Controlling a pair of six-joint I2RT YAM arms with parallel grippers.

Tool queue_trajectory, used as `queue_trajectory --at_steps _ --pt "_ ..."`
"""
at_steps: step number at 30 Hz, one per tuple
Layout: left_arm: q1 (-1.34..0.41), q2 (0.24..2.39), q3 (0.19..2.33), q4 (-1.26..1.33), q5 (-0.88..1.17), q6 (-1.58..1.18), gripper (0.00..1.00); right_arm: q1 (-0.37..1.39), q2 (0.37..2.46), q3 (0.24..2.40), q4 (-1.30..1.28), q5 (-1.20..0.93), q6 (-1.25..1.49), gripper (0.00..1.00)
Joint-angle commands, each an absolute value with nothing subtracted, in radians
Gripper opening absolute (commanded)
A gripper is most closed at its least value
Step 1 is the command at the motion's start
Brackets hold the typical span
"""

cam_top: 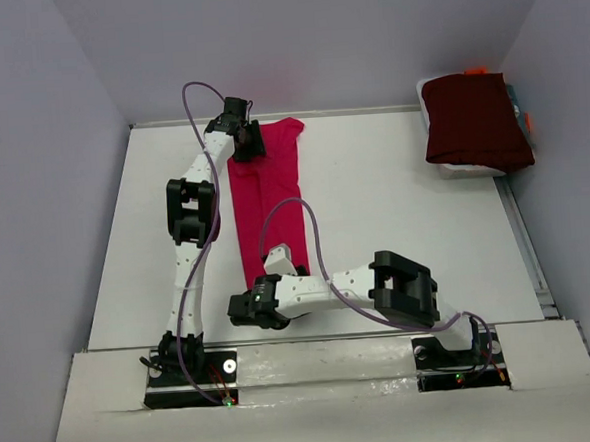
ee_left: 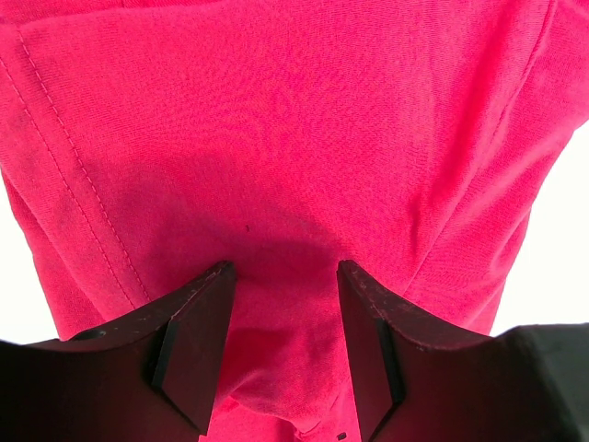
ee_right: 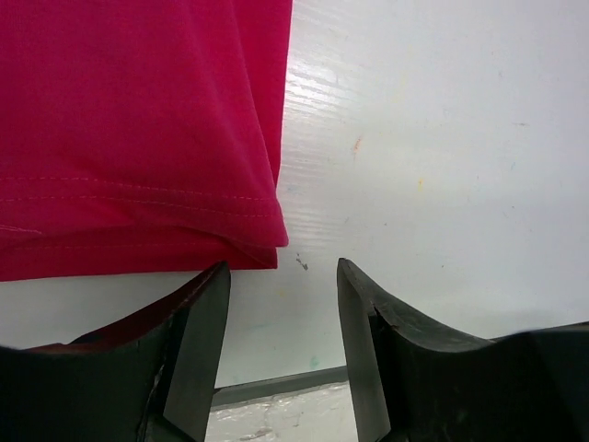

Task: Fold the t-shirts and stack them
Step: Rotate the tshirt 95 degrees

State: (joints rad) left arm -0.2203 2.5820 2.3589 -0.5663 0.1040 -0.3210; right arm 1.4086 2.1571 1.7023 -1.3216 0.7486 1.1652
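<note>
A crimson-pink t-shirt [cam_top: 269,198] lies folded into a long narrow strip that runs from the far edge of the table toward me. My left gripper [cam_top: 244,142] is at the strip's far end. In the left wrist view the shirt [ee_left: 276,120] fills the frame, and the left gripper [ee_left: 285,272] stands open over it, with a soft bulge of cloth between the jaws. My right gripper [cam_top: 248,304] is at the near end. It stands open [ee_right: 283,267] over bare table, and the shirt's hemmed corner [ee_right: 262,235] lies just beyond its left finger. A dark maroon folded t-shirt [cam_top: 474,120] rests at the back right.
The maroon t-shirt sits on a white container [cam_top: 469,169] with an orange thing [cam_top: 476,71] behind it. The white table [cam_top: 394,205] ends near me at a grey strip [ee_right: 276,385]. Grey walls close off the far and side edges.
</note>
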Motion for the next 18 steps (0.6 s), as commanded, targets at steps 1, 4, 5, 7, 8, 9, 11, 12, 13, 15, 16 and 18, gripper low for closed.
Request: queue_trajectory --at_steps 1,4,5,7,8,9,11,12,13,15,16,18 --pt "-0.202 2.62 2.35 -0.64 0.083 -0.299 0.62 1.41 2.187 1.721 -1.381 0.81 1.226 0.56" --pt "-0.202 2.622 2.352 -0.64 0.083 -0.299 0.62 1.41 2.195 1.717 -1.353 0.819 1.213 0.54" --pt "-0.202 2.62 2.352 -0.64 0.083 -0.298 0.62 1.41 2.203 1.713 -1.344 0.822 1.206 0.54" --pt "-0.202 2.62 2.352 -0.641 0.084 -0.298 0.62 1.41 2.204 1.703 -1.31 0.821 1.195 0.52" --pt "-0.202 2.622 2.352 -0.64 0.084 -0.298 0.62 1.41 2.206 1.703 -1.298 0.821 1.189 0.51" --pt "-0.202 2.62 2.352 -0.64 0.084 -0.299 0.62 1.41 2.207 1.695 -1.286 0.821 1.189 0.5" --pt "-0.202 2.62 2.35 -0.64 0.086 -0.299 0.62 1.41 2.209 1.686 -1.275 0.821 1.189 0.48" --pt "-0.202 2.62 2.35 -0.64 0.086 -0.298 0.62 1.41 2.207 1.68 -1.275 0.821 1.196 0.44" --pt "-0.202 2.62 2.35 -0.64 0.086 -0.299 0.62 1.41 2.206 1.677 -1.275 0.822 1.2 0.35" --pt "-0.202 2.62 2.35 -0.638 0.084 -0.299 0.62 1.41 2.203 1.667 -1.272 0.821 1.203 0.28" --pt "-0.193 2.622 2.35 -0.64 0.086 -0.298 0.62 1.41 2.198 1.666 -1.272 0.819 1.204 0.19" --pt "-0.193 2.622 2.35 -0.64 0.086 -0.299 0.62 1.41 2.195 1.661 -1.276 0.816 1.212 0.09"
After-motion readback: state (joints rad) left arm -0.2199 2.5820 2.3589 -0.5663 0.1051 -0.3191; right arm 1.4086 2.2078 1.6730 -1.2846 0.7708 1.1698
